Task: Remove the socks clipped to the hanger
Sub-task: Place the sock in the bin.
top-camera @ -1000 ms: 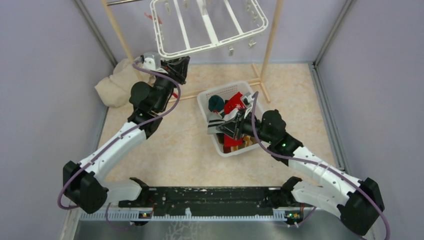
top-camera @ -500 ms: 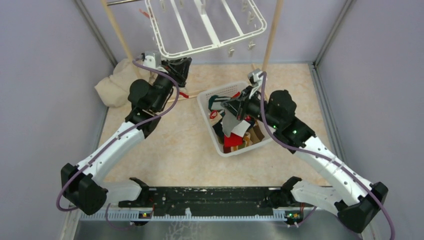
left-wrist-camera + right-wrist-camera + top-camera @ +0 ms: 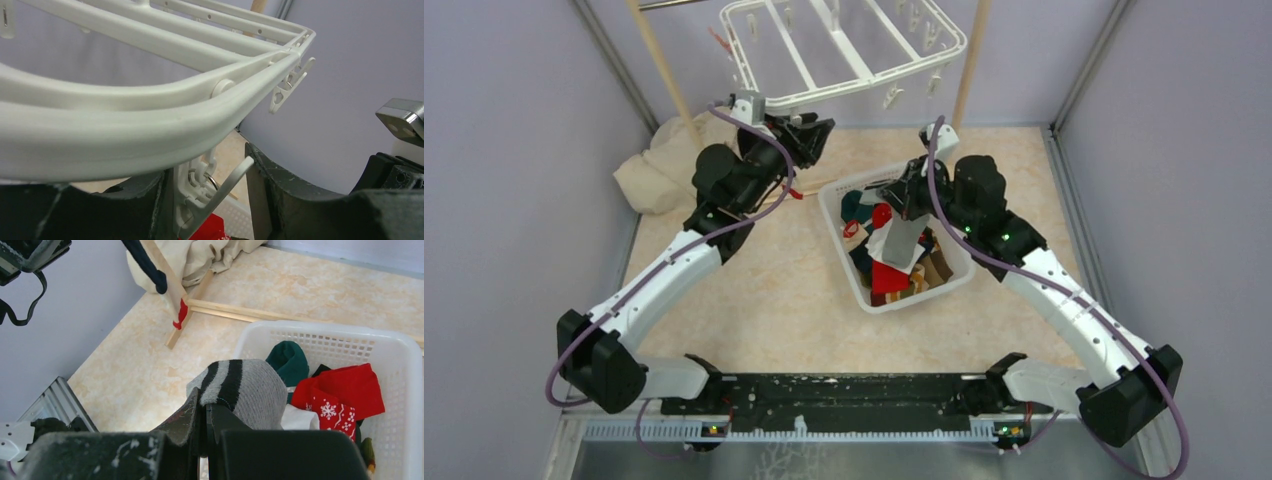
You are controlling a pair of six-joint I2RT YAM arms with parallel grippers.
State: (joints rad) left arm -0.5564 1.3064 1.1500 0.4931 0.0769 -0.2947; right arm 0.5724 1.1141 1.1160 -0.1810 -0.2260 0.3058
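Observation:
The white hanger (image 3: pixel 844 45) hangs at the back between the wooden poles, and its frame (image 3: pixel 125 130) fills the left wrist view. My left gripper (image 3: pixel 816 130) is up under its front rim. Its jaws (image 3: pixel 205 170) stand apart on either side of one dangling white clip (image 3: pixel 200 195), which holds no sock. My right gripper (image 3: pixel 894 200) is shut on a grey sock with dark stripes (image 3: pixel 250 390). That sock hangs (image 3: pixel 894 240) above the white basket (image 3: pixel 842 250). A scrap of red (image 3: pixel 722 40) shows at the hanger's left edge.
The basket (image 3: pixel 320 330) holds a red snowflake sock (image 3: pixel 345 390), a green sock (image 3: pixel 287 357) and others. Wooden poles (image 3: pixel 225 312) lie on the floor behind it. A cream cloth (image 3: pixel 654 165) is heaped in the back left corner. Purple walls close in on both sides.
My left gripper moved right under the hanger's rim and its jaws widened. My right gripper rose and moved back, lifting the grey striped sock higher above the basket. The hanger swung slightly.

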